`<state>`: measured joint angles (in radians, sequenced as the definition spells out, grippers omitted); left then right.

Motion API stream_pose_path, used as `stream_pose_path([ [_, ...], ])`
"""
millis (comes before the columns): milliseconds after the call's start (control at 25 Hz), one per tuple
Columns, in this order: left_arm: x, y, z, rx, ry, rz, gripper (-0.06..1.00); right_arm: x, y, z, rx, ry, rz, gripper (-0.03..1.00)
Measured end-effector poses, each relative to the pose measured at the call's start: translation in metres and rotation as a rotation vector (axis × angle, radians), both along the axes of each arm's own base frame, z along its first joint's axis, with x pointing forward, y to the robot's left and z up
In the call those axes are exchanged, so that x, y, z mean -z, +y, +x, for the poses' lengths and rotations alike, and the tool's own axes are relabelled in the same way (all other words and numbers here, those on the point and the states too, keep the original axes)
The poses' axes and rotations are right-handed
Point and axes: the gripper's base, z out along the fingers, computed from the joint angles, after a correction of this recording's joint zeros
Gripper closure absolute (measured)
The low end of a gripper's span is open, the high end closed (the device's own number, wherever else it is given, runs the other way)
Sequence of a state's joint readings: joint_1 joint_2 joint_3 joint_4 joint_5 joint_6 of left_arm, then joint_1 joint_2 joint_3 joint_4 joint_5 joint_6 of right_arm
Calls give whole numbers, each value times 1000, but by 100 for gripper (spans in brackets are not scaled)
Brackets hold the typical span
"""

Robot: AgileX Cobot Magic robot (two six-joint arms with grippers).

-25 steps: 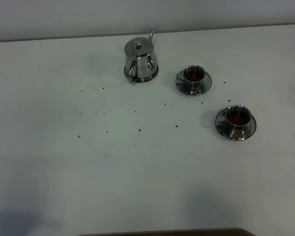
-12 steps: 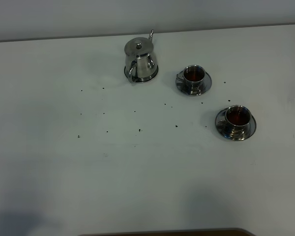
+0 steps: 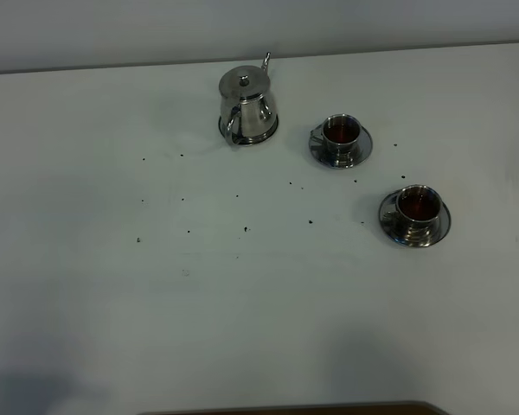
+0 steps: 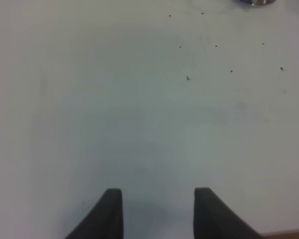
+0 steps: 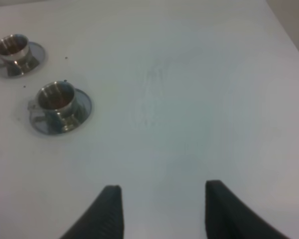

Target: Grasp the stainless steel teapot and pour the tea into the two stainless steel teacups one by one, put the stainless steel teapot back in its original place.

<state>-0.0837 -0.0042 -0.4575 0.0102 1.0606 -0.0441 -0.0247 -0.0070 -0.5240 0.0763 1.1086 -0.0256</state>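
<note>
The stainless steel teapot [image 3: 247,108] stands upright at the back of the white table [image 3: 242,285], lid down, handle toward the front. Two stainless steel teacups on saucers sit to its right, one [image 3: 340,138] near the pot and one [image 3: 415,213] nearer the front right; both hold dark tea. The right wrist view shows the same cups [image 5: 14,54] [image 5: 60,106]. My left gripper [image 4: 158,199] is open over bare table, holding nothing. My right gripper [image 5: 163,196] is open too, well away from the cups. Neither gripper shows in the exterior high view.
Small dark specks [image 3: 246,229] are scattered over the table's middle. The table's far edge [image 3: 398,50] meets a pale wall. The table's right edge [image 5: 289,35] shows in the right wrist view. A brown strip [image 3: 329,408] lies along the front edge.
</note>
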Motion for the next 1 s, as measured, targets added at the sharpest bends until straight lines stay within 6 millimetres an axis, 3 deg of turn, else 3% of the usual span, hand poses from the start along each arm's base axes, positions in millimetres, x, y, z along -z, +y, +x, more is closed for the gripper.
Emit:
stream_pose_path([
  [1000, 0, 0, 0, 0, 0, 0, 54, 0, 0, 0, 0, 0, 0, 58],
])
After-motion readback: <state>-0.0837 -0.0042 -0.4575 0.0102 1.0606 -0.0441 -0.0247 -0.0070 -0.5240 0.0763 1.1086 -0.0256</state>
